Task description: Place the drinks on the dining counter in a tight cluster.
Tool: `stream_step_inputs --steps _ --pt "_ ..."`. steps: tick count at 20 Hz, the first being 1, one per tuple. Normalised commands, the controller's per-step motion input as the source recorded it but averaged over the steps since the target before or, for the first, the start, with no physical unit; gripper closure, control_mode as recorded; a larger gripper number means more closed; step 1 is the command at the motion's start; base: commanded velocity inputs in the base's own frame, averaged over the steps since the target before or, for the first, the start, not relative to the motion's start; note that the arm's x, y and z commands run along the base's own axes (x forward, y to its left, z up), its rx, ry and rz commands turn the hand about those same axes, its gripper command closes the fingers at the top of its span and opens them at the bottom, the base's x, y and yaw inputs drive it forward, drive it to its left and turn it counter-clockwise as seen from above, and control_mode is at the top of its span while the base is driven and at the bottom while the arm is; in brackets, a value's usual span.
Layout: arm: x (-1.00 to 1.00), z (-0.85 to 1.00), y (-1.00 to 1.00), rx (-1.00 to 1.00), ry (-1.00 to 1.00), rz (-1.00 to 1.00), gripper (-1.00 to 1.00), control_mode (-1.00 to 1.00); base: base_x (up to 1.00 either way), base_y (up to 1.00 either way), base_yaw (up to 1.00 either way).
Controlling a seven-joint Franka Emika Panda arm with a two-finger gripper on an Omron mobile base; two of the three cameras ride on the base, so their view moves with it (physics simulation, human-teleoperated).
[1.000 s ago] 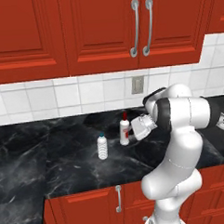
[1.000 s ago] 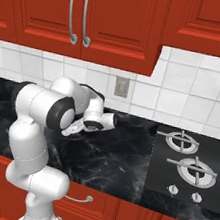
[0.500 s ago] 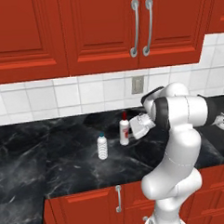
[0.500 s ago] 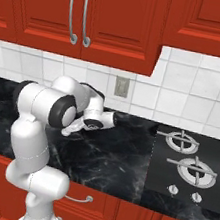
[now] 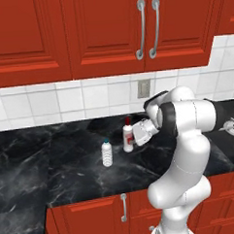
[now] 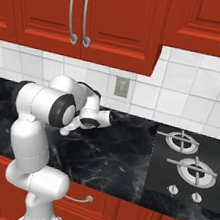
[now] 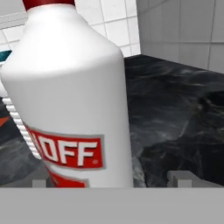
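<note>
**Tool spread at the white bottle on the wall bench**

Left base view: the white arm (image 5: 186, 149) rises from the lower right and bends toward the tiled wall (image 5: 69, 99). Its tool (image 5: 136, 134) is level with the white bottle with red cap (image 5: 127, 138), which stands upright on the black marbled bench (image 5: 58, 166) and sits right against the tool's front. The clear bottle with teal cap (image 5: 107, 153) stands upright to the left of the white one, slightly nearer the camera, apart from it. Red upper cabinets (image 5: 109, 32) with two metal handles (image 5: 148, 27) hang above; a wall outlet (image 5: 143, 89) sits on the tiles behind the arm.

Right base view: the arm's elbow and wrist cover the bottles. The tool body (image 6: 94, 118) points left along the bench. A cooktop with two burners (image 6: 187, 163) lies well to the right.

Hand view: the white bottle, with its red label (image 7: 72, 153), stands close and upright between the two finger tips (image 7: 178, 178), one at each lower corner. The jaws are spread wide on either side of the bottle, not pressed against it. A sliver of teal and ribbed clear plastic shows at the left edge behind it.
</note>
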Motion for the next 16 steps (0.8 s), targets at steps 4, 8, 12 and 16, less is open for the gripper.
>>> stream_step_inputs --steps 4,8,12,16 --pt "0.00 0.00 0.05 0.00 0.00 0.00 -1.00 -1.00 0.00 0.00 0.00" --pt "-0.01 0.00 0.00 0.00 0.00 0.00 -1.00 -1.00 0.00 0.00 0.00" --pt "-0.01 0.00 0.00 0.00 0.00 0.00 -1.00 -1.00 0.00 0.00 0.00" --pt "0.00 0.00 0.00 0.00 0.00 0.00 -1.00 -1.00 0.00 0.00 0.00"
